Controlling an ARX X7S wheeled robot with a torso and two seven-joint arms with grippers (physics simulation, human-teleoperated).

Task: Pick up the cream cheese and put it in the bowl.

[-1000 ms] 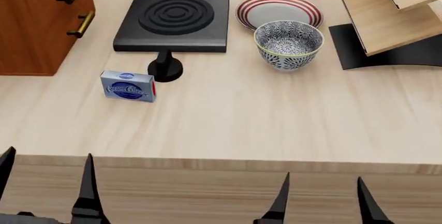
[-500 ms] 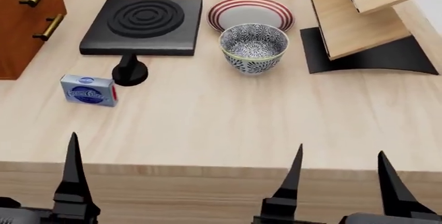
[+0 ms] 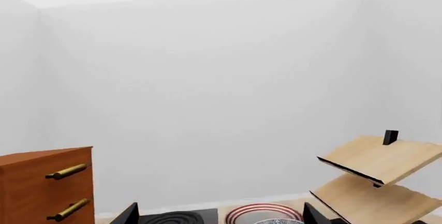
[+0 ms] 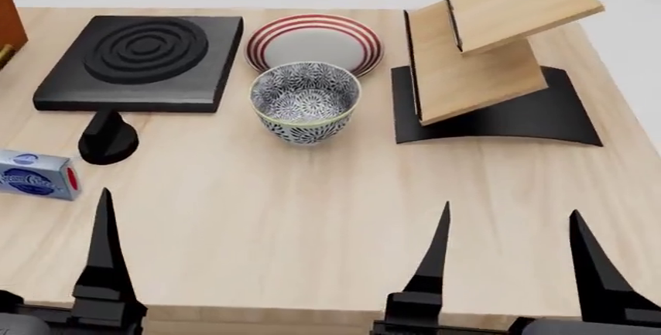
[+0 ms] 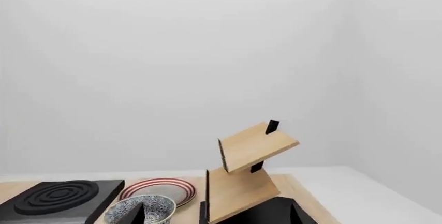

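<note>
The cream cheese (image 4: 36, 174), a small blue-grey box with a red end, lies flat at the far left edge of the head view, on the wooden table (image 4: 309, 196). The blue-and-white floral bowl (image 4: 306, 103) stands upright mid-table, in front of the red-ringed plate; it also shows in the right wrist view (image 5: 160, 206). My left gripper (image 3: 219, 217) is open and empty. Only one of its fingers (image 4: 104, 258) shows in the head view, near the front edge, to the right of the box. My right gripper (image 4: 508, 265) is open and empty at the front right.
A black burner block (image 4: 139, 60) and a black knob (image 4: 107, 138) are at the back left. A white plate with red rings (image 4: 313, 43) lies behind the bowl. A tilted wooden rack on a black base (image 4: 485, 56) stands at the right. A brown cabinet corner (image 4: 8, 29) is at the far left.
The head view has shifted: everything on the table slid leftward in frame and the cream cheese now sits at the left edge. Both grippers reach higher into the view.
</note>
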